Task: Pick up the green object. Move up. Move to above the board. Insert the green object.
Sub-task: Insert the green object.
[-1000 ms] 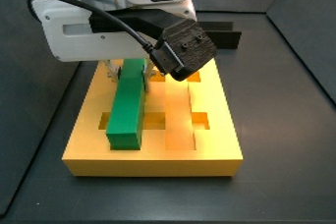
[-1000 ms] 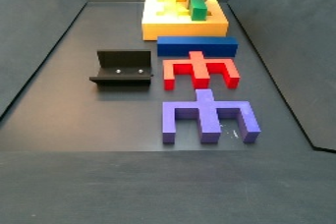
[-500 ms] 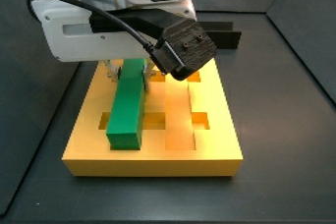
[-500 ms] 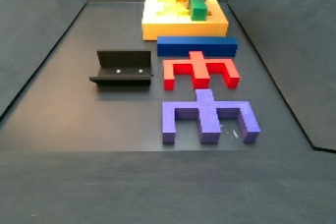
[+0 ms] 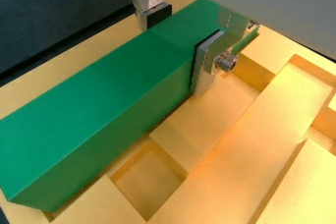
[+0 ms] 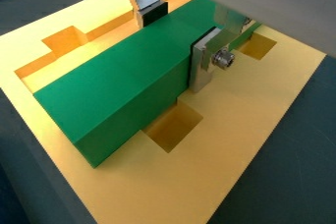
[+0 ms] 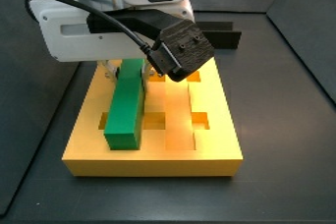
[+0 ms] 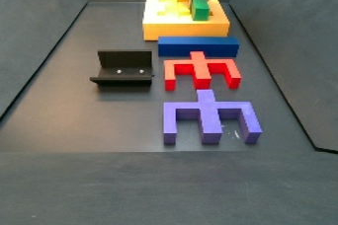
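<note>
the hand point(image 5: 182, 33) is over the far part of the board point(image 7: 210, 149) and its two silver fingers point(image 6: 207, 59) are clamped on the sides of the green object point(image 5: 112, 110), near the middle of it. in both wrist views the pads press on the bar's two long sides. the green object point(image 7: 128, 103) lies lengthwise on the board, along its groove, and it stands above the yellow surface. in a side view the board point(image 8: 175, 23) is at the far end of the floor, with a blue block point(image 8: 197, 47), a red block point(image 8: 203, 70) and a purple block point(image 8: 208, 118) in a row before it. the fixture point(image 8: 122, 69) stands apart to the side
</note>
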